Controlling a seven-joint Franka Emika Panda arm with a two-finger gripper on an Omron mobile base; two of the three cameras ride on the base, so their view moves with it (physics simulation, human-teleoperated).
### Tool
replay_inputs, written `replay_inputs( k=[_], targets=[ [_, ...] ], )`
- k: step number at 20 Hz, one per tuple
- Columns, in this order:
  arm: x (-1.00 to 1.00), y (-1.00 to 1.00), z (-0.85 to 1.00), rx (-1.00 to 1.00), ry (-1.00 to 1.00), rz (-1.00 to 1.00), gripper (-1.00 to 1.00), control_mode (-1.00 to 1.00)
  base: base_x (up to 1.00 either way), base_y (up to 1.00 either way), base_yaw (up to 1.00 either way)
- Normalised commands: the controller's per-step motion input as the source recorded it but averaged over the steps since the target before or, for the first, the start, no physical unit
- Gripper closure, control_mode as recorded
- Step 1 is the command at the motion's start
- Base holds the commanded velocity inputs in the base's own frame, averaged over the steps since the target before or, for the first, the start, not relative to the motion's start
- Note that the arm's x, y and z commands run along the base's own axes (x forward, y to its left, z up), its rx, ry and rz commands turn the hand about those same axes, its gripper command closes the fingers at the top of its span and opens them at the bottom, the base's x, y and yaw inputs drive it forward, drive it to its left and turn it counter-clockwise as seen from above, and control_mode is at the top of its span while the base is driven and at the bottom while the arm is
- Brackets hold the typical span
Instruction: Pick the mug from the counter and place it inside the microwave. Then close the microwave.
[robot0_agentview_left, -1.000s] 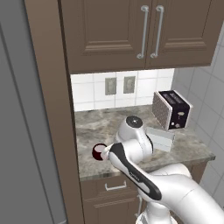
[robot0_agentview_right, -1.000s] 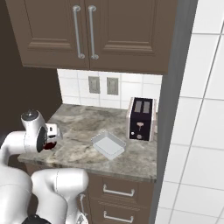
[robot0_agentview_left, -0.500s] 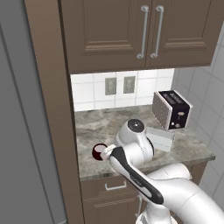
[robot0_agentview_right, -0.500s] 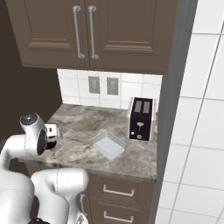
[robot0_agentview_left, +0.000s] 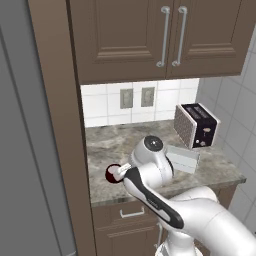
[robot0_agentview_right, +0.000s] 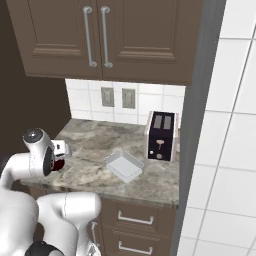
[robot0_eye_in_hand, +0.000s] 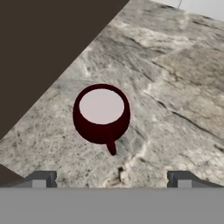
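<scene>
On the counter (robot0_eye_in_hand: 175, 78), near its left edge, the mug (robot0_eye_in_hand: 101, 114) is seen upright | gripper (robot0_eye_in_hand: 111, 179) is held wide above it, nothing gripped | handle is turned toward the fingers

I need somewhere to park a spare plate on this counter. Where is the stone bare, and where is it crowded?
The grey-beige marbled counter lies bare between the white tile backsplash, the squat dark red mug and the shallow white tray; the front edge right of the tray is bare too. The right end is crowded: the black toaster stands beside the tray.
</scene>
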Motion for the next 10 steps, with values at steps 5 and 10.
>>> replay_inputs(
  k=[5,10],
  targets=[
    [0.02,0.0,-0.09,0.0,0.0,0.0,-1.0,-1.0,0.0,0.0,0.0],
    [0.03,0.0,-0.16,0.0,0.0,0.0,-1.0,-1.0,0.0,0.0,0.0]
  ],
)
